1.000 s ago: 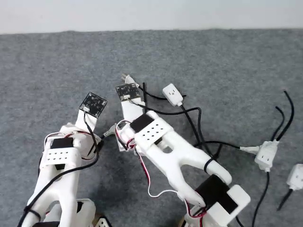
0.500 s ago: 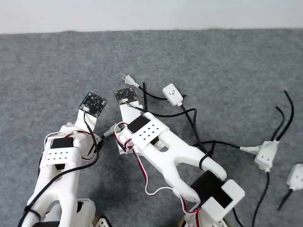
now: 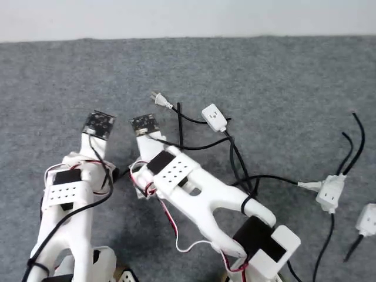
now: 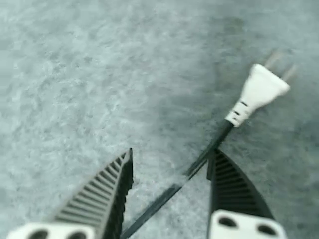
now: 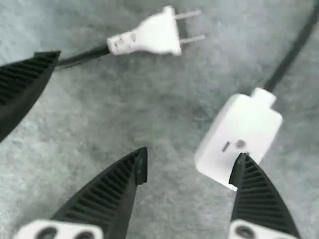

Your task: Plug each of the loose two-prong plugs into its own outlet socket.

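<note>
A white two-prong plug lies flat on the grey carpet, on the far side of both arms. Its two bare metal prongs point far and left, and its black cord trails back to the right and nearer. Just right of it lies a small white outlet socket, a rounded block on its own black cord, with what seem to be its slots facing up. Two more white sockets sit well apart, at the right edge.

The left gripper hangs above the carpet with its ribbed black fingers spread, holding nothing. A second, nearer plug's cord runs between them and that plug lies beyond the tips. The right gripper is also spread and empty, with another socket just beyond one fingertip and the second plug farther off.

The plug looks light, with a hard, smooth plastic body that could slip in a loose pinch. Its prongs are thin and likely to bend if squeezed. The best hold is probably across the flat sides of the body, behind the prongs. The cord is springy and may tug or twist the plug. The socket is light too and will likely slide when pushed, so it needs bracing.
</note>
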